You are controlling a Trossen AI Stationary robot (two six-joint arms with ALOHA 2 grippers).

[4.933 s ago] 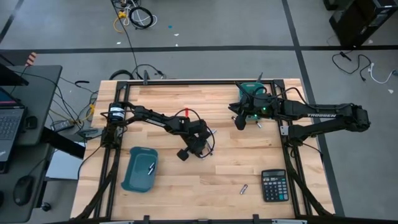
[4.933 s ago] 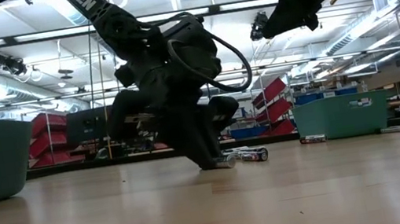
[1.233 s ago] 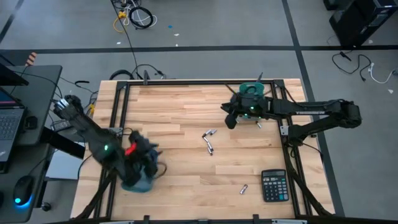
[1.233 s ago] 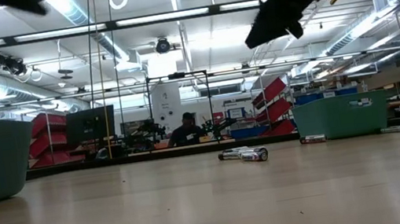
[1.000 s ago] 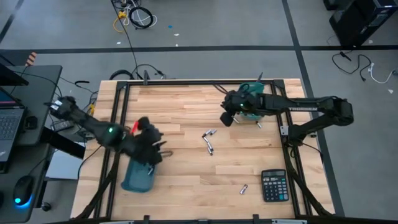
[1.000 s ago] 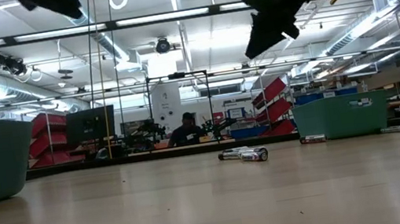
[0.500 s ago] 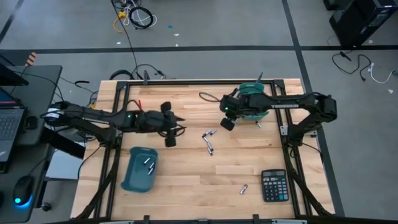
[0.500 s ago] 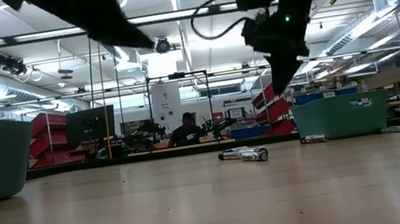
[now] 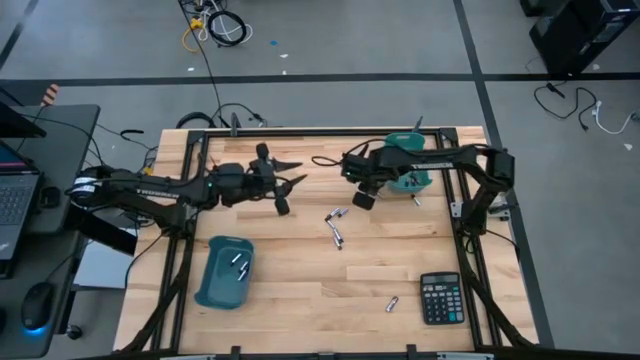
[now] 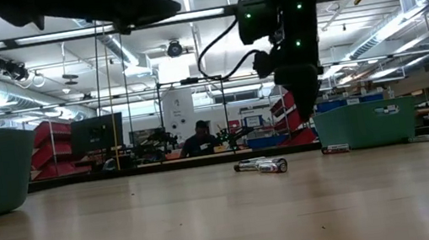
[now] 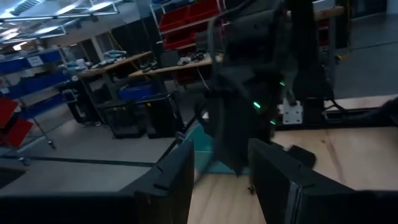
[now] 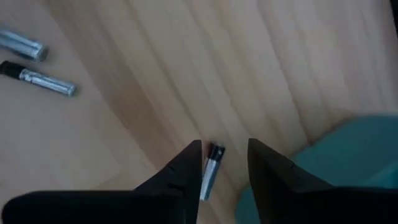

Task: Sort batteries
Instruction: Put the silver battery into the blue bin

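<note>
Wood top (image 9: 300, 300): butcher-block planks inside dark frame, carrying all items.
Batteries, centre (image 9: 336, 226): lying loose mid-table as small cluster; showing in low view (image 10: 261, 165) as silver cells side by side.
Battery, front (image 9: 393, 303): lying alone just beside calculator (image 9: 440, 298).
Batteries, binned (image 9: 240, 266): resting inside teal bin, L (image 9: 212, 285), prob. already sorted.
Batteries, far side: one (image 12: 210, 170) showing between R fingers in R wrist view, lying on wood near teal bin, R (image 9: 413, 180); two more (image 12: 38, 79) farther off.
R gripper (image 9: 362, 198): hanging over table beside R bin, fingers spread, pinching nothing; prob. lining up over cell below.
L gripper (image 9: 283, 196): hovering above boards just left of centre, fingers spread w/ nothing between; pointing toward R arm, well apart from centre cluster.
Room: workshop behind table, w/ red and blue shelf bins, ceiling strip lights, person sitting in far distance.
Floor: grey concrete w/ cables; laptop desk off L edge.
</note>
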